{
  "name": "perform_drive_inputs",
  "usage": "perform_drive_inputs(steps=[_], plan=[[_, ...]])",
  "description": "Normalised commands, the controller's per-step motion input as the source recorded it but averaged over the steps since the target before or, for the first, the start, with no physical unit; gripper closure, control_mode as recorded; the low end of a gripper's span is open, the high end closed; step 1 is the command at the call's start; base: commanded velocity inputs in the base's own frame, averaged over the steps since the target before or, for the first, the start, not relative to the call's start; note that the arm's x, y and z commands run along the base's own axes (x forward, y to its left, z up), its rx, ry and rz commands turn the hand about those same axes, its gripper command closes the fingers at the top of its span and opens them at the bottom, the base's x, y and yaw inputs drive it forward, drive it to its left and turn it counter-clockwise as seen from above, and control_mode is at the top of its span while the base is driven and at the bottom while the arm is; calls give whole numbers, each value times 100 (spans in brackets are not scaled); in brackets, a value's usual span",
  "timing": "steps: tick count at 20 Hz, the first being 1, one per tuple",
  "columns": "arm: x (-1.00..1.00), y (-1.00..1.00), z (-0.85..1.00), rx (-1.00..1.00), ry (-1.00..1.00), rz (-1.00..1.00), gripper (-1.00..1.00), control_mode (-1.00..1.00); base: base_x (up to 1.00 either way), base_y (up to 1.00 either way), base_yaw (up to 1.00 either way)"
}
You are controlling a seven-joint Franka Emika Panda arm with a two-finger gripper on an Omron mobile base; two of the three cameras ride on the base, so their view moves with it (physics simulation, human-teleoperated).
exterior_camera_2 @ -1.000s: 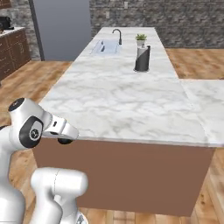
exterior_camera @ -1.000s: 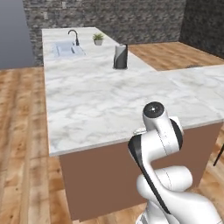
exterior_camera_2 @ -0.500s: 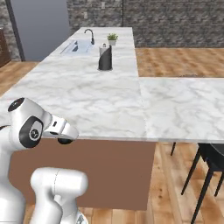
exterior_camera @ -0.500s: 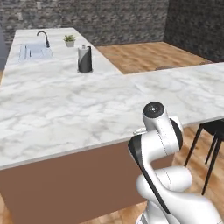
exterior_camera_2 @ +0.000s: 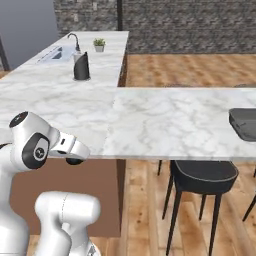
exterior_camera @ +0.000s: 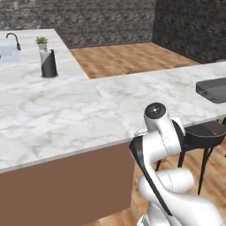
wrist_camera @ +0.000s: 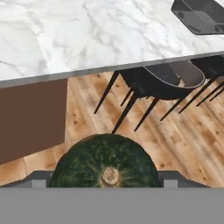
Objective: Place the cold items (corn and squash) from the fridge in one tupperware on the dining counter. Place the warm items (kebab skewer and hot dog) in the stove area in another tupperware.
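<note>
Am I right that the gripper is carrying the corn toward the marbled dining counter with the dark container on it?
Not quite: the hand view shows the gripper holding a dark green squash, not corn. The marbled dining counter and dark container are as you say.

A squash [wrist_camera: 106, 164] sits between the fingers, before the dining counter [exterior_camera_2: 165, 120]. A tupperware [exterior_camera_2: 244, 123] lies on the counter's right end, stools [exterior_camera_2: 202, 176] beneath its edge.

The white arm folds low near the base, its claw [wrist_camera: 105, 181] spread wide around a dark green squash [wrist_camera: 105, 164].
</note>
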Motion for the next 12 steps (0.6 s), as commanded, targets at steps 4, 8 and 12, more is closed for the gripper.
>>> perform_drive_inputs(steps=[4, 8, 12], plan=[[0, 0, 0, 0, 0, 0, 100, 100, 0, -100, -1], [0, 0, 0, 0, 0, 0, 100, 100, 0, -100, 0], [0, 0, 0, 0, 0, 0, 100, 100, 0, -100, 0]])
